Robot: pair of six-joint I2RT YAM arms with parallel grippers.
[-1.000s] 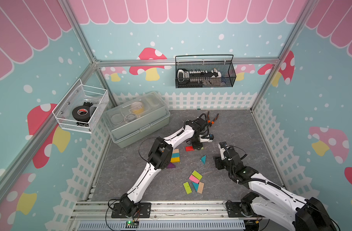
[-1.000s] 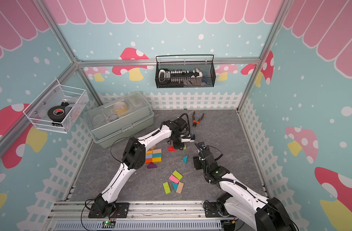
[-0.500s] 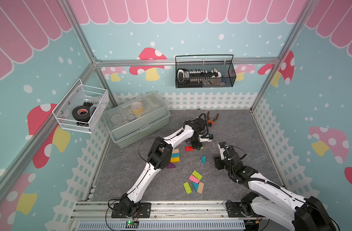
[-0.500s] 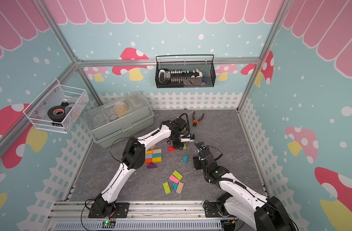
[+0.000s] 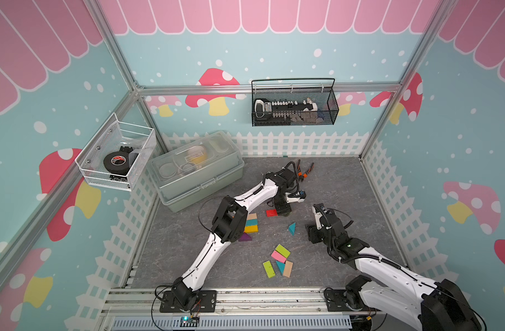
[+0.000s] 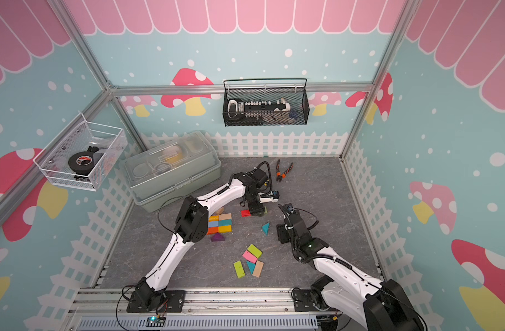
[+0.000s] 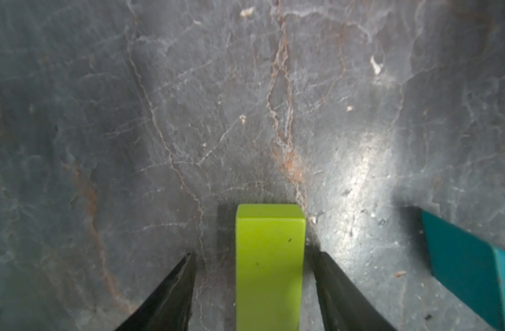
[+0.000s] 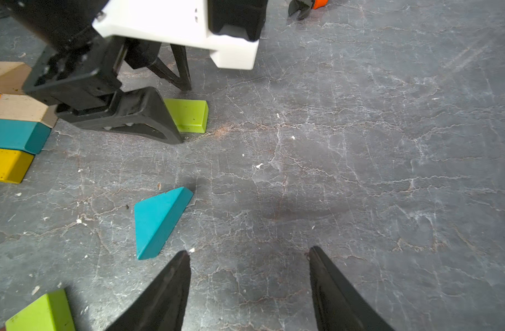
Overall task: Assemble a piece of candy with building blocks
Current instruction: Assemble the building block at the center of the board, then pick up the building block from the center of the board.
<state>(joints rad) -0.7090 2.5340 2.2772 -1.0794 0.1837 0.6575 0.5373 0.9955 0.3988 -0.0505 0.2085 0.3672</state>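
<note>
- The two arms are my biggest worry. In both top views the left arm (image 5: 257, 195) reaches to the centre of the counter (image 5: 345, 183), and the right arm (image 5: 331, 229) sits just right of it. If either one swings toward the other, wrist and cable can clash.
- The laid group of blocks (image 6: 219, 222) sits left of centre, right beside the left arm's elbow. I judge that a low retreat of that arm can sweep it apart and undo the candy built so far.
- The green block (image 7: 269, 263) lies flat on the counter at the lower centre of the left wrist view, between the left jaws. They stand wide and hold nothing, with a clear gap on one side and very little on the other. If I lift off crooked, the near finger can drag or turn the block out of line.
- The red block (image 5: 271, 213) lies just left of the green block. I cannot tell whether they touch, and a nudge to either one shifts both.
- The teal wedge (image 8: 156, 220) lies left of centre in the right wrist view, just beyond one tip of the right jaws, which are wide and empty. Coming down as they are, that tip can clip the wedge's point and skid it away. A slanted face like that looks likely to slip under a squeeze.
- The loose blocks (image 5: 280, 260) at lower centre are packed close, so picking one may disturb its neighbours.
</note>
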